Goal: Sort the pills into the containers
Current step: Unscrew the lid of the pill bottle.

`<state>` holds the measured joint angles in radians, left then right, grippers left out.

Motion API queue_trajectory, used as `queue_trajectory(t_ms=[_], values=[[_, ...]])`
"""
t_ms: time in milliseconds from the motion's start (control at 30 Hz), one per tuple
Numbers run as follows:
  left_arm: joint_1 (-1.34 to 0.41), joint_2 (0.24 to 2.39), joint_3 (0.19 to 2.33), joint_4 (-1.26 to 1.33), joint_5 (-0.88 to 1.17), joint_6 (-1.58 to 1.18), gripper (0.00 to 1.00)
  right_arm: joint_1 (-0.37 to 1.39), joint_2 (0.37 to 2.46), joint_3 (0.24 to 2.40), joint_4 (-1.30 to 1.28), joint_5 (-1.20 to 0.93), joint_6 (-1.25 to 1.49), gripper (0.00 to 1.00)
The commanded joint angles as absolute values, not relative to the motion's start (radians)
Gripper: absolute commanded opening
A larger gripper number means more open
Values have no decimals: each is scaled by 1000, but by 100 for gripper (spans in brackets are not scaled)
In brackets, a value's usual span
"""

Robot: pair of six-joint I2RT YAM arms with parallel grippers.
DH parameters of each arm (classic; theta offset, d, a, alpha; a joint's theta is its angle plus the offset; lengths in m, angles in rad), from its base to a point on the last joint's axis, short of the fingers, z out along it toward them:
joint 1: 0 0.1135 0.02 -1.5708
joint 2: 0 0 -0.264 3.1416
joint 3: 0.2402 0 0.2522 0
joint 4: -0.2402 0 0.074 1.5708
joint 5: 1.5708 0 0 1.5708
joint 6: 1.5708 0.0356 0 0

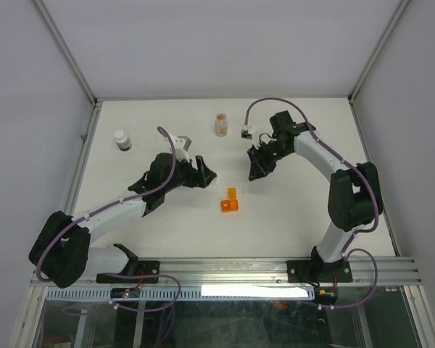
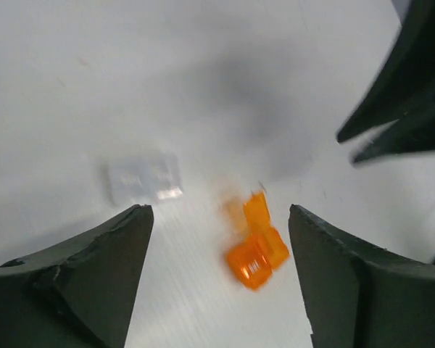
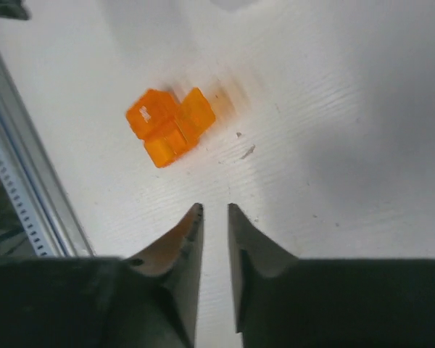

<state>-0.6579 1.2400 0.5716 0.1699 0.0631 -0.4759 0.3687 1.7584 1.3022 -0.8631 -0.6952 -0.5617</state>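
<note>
Orange cup (image 1: 230, 202) on white table (image 1: 312, 217), grey walls (image 1: 203, 43), left hand (image 1: 205, 172) released wide, right hand (image 1: 256, 172) barely parted, empty.

The stubby translucent orange cup (image 1: 230, 202) lies near the middle of the table, its flap hanging open. Toward the far edge a clear vial (image 1: 221, 125) with tan contents stands upright. The white bottle (image 1: 122, 140) with a dark band stands well off to the vial's left.
</note>
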Motion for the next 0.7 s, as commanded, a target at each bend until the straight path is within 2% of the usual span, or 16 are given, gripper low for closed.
queue_trajectory(t_ms=[0,67,133,200,267,367,667], values=[[-471,1332,778,302,152,-334,86,300,1598,1460,-877,-908,-583,48],[-420,1435,913,287,176,-313,99,272,1551,1453,-770,-1018,-497,74],[-387,1558,1078,207,186,-294,99,268,1496,1352,-578,-1139,-389,86],[-373,1675,1245,83,178,-271,99,267,1453,1242,-383,-1204,-272,88],[-372,1771,1371,-11,154,-246,99,261,1426,1177,-312,-1203,-266,88],[-374,1872,1487,-71,132,-226,99,216,1419,1192,-426,-1161,-369,88],[-434,2108,1771,-220,34,-108,96,143,1460,1221,-501,-1175,-365,86]])
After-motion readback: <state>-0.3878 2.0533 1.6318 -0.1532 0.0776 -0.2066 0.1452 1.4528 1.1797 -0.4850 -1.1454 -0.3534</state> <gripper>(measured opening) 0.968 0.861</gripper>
